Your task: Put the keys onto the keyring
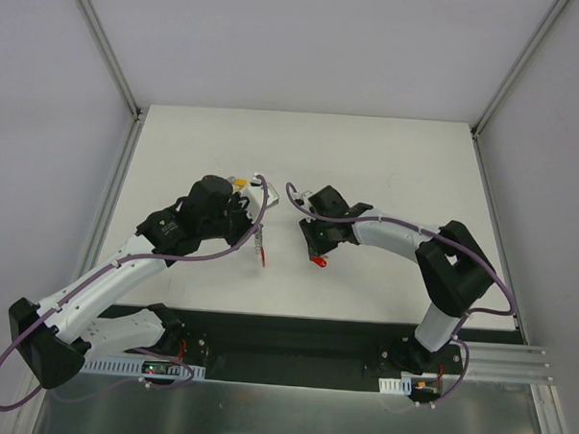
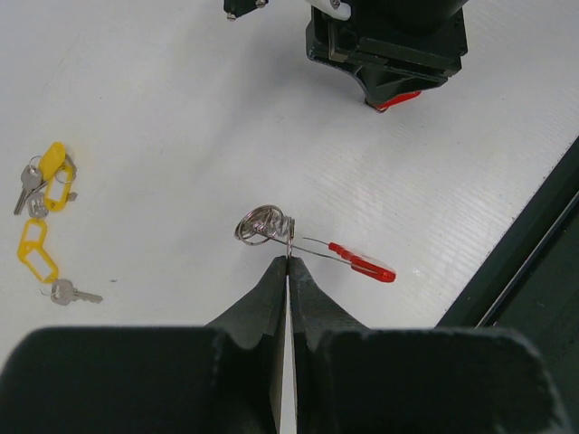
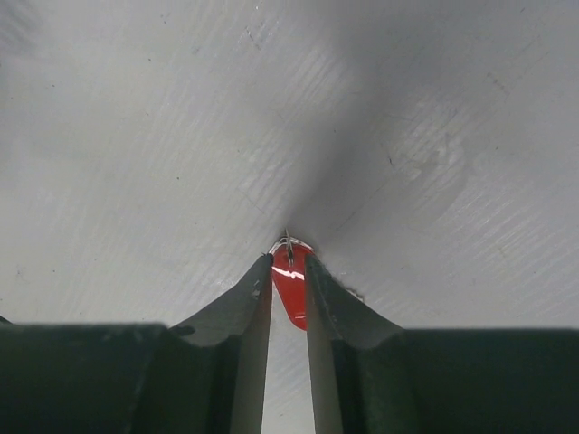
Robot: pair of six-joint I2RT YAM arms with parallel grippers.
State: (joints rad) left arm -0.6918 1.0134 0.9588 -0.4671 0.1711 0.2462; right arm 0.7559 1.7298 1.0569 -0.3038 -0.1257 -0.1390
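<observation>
My left gripper [image 2: 289, 259] is shut on a thin wire of the keyring [image 2: 308, 242], whose silvery coil [image 2: 263, 223] and red plastic part [image 2: 364, 263] hang well above the white table. From above, the keyring [image 1: 263, 252] hangs below the left gripper [image 1: 262, 237]. Keys on yellow tags [image 2: 52, 174] lie to the left, and one more key [image 2: 74, 293] rests on its own yellow tag [image 2: 36, 249]. My right gripper [image 3: 289, 262] has its jaws still closing around a red key tag [image 3: 291, 291] with a small metal ring on the table. Its key is hidden.
The right gripper [image 1: 317, 255] sits a short way right of the keyring in the top view. Yellow tags [image 1: 239, 184] peek out behind the left wrist. A dark rail [image 1: 294, 337] runs along the table's near edge, and walls close in the left, back and right.
</observation>
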